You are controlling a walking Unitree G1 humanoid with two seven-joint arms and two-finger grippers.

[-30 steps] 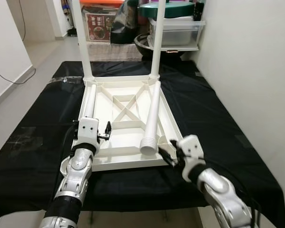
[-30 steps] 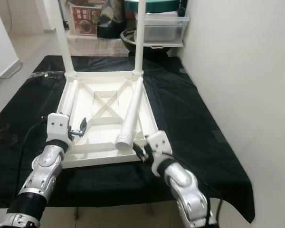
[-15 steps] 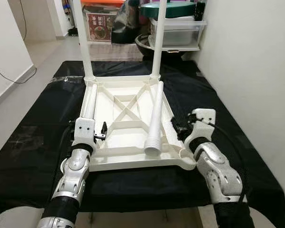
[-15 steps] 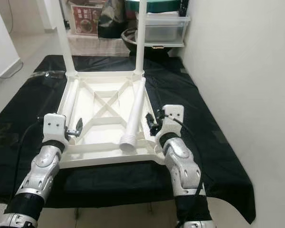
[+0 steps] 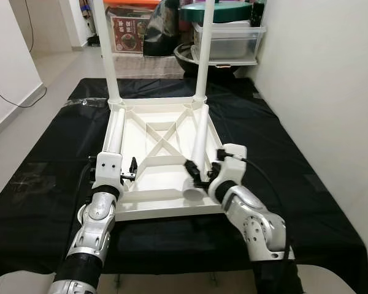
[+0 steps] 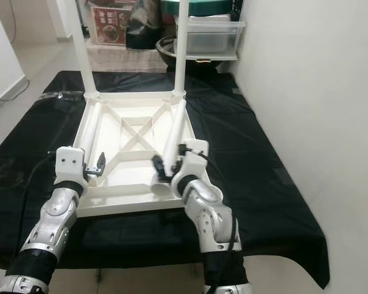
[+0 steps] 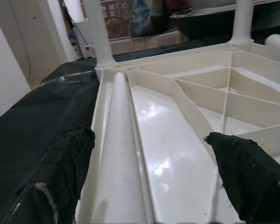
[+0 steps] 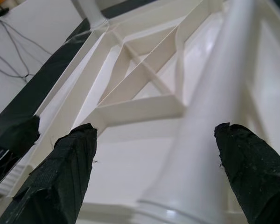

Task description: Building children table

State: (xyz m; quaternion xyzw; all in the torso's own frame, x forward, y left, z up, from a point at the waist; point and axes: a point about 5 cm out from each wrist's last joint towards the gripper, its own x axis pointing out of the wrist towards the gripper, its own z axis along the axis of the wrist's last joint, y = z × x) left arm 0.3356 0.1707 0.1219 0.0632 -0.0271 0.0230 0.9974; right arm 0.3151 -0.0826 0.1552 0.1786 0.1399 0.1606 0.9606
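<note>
A white children's table top (image 5: pixel 159 210) lies upside down on the black cloth. Two white legs (image 5: pixel 109 55) (image 5: pixel 202 55) stand upright in its far corners. One loose leg (image 5: pixel 115 131) lies along the left rim. My left gripper (image 5: pixel 124 169) is open over that leg's near end, with a finger (image 7: pixel 60 172) on each side of it. A second loose leg (image 5: pixel 200 138) lies slanted along the right side. My right gripper (image 5: pixel 203 166) is open at its threaded near end (image 8: pixel 196 186), the fingers (image 8: pixel 254 170) standing either side without closing on it.
The black cloth-covered table (image 5: pixel 288 159) reaches a white wall (image 5: pixel 331 86) on the right. Behind the far edge stand a shelf with a clear plastic bin (image 5: pixel 230 38) and a dark bowl (image 5: pixel 185 56). Open floor (image 5: pixel 49 67) lies to the far left.
My right gripper has swung left from beside the table top's right rim to the near end of the right loose leg. The left gripper has hardly moved.
</note>
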